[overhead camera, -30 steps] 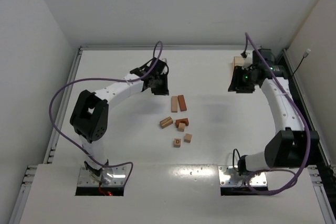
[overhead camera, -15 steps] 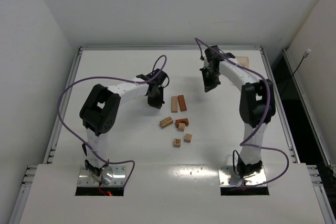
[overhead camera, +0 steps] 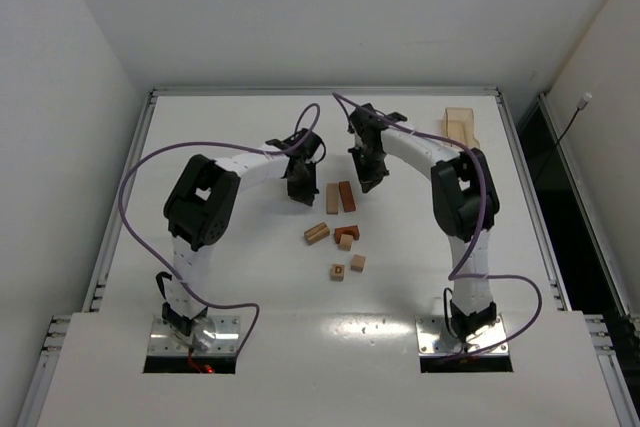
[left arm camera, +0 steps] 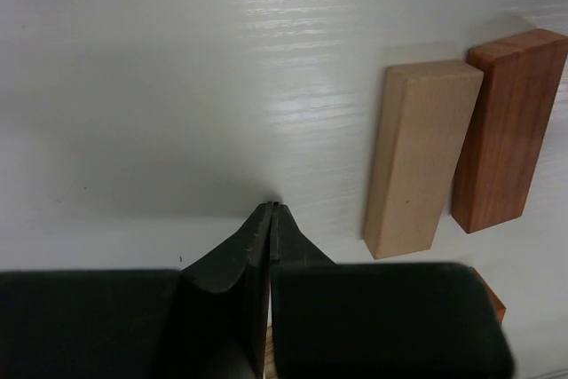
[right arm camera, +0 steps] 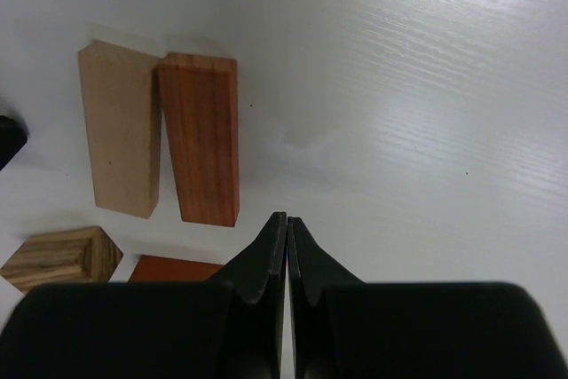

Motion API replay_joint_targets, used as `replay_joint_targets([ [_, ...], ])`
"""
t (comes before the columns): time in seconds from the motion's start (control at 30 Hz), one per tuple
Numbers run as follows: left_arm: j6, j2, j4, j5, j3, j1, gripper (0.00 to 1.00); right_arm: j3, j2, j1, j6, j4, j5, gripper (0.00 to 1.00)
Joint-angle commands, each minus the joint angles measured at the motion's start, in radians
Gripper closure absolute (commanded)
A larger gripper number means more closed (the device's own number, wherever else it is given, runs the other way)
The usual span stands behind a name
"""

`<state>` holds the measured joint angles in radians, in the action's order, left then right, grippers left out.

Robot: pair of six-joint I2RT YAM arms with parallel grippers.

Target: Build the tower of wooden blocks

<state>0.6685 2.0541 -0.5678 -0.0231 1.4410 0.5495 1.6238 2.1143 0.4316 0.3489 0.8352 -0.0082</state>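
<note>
My left gripper (left arm camera: 271, 212) and right gripper (right arm camera: 287, 219) are pinched shut on nothing. The tan bar (left arm camera: 415, 157) and red bar (left arm camera: 506, 130) lie side by side, maybe touching.

We see a robotics lab: a white table (overhead camera: 220, 137) edged with metal rails (overhead camera: 127, 187), bare white walls (overhead camera: 300, 17), two cabled arms (overhead camera: 240, 167) bolted on.

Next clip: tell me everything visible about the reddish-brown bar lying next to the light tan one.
The reddish-brown bar is a plain rectangular wooden block with visible grain, unlettered on the faces shown. It lies flat on the white table, one long side against the light tan bar, at the far end of the loose blocks. Nothing else touches it, and nothing is stacked on it.
</note>
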Motion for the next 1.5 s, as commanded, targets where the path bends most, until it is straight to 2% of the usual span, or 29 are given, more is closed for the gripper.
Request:
replay_joint_targets([
  [0.0, 0.031, 0.034, 0.008, -0.017, 0.032, -0.008, 1.00, 0.038, 0.019, 0.009, 0.071, 0.018, 0.045, 1.00],
  [0.23, 0.051, 0.054, 0.008, -0.035, 0.052, -0.008, 0.98, 0.019, 0.039, 0.038, 0.122, 0.018, 0.036, 1.00],
  [0.63, 0.051, 0.044, -0.010, 0.049, 0.071, -0.017, 0.94, -0.025, 0.061, 0.088, 0.174, 0.027, 0.017, 0.96],
  [0.7, 0.060, 0.044, -0.010, 0.049, 0.071, -0.026, 0.94, -0.038, 0.061, 0.088, 0.174, 0.027, 0.017, 0.92],
  [0.87, 0.060, 0.044, -0.010, 0.058, 0.071, -0.045, 0.94, -0.027, 0.070, 0.088, 0.174, 0.027, 0.017, 0.89],
  [1.1, 0.060, 0.054, -0.010, 0.023, 0.071, -0.054, 0.94, -0.036, 0.070, 0.098, 0.174, 0.027, 0.027, 0.71],
  [1.47, 0.080, 0.072, -0.001, -0.021, 0.071, -0.045, 0.94, -0.004, 0.081, 0.098, 0.174, 0.036, 0.066, 0.68],
])
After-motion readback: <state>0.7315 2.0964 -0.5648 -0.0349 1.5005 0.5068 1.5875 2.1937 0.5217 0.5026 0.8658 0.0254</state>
